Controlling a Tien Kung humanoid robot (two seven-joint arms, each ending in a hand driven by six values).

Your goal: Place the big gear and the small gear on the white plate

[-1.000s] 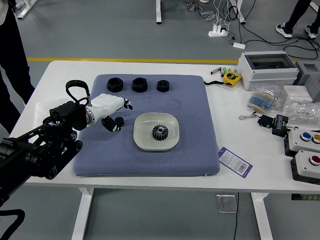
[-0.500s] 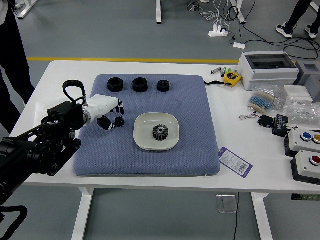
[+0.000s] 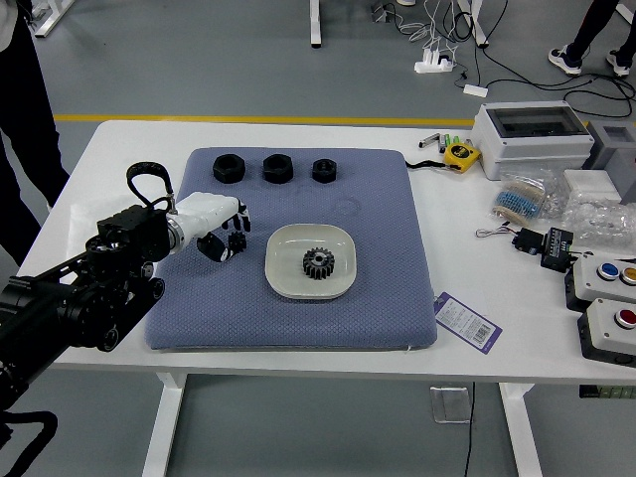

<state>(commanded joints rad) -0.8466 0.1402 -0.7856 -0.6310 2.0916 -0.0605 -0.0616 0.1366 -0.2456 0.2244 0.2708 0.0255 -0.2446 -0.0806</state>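
The small black toothed gear (image 3: 238, 242) lies on the blue-grey mat (image 3: 298, 323), left of the cream-white rounded plate (image 3: 286, 260), right at the white-and-black left hand (image 3: 204, 212); whether the hand grips it, I cannot tell. The big dark metal gear (image 3: 318, 263) sits on the plate. Since the previous frame, the hand has shifted slightly toward the plate, closer around the small gear.

Small gear (image 3: 238, 241) partly hidden by left hand (image 3: 203, 221)
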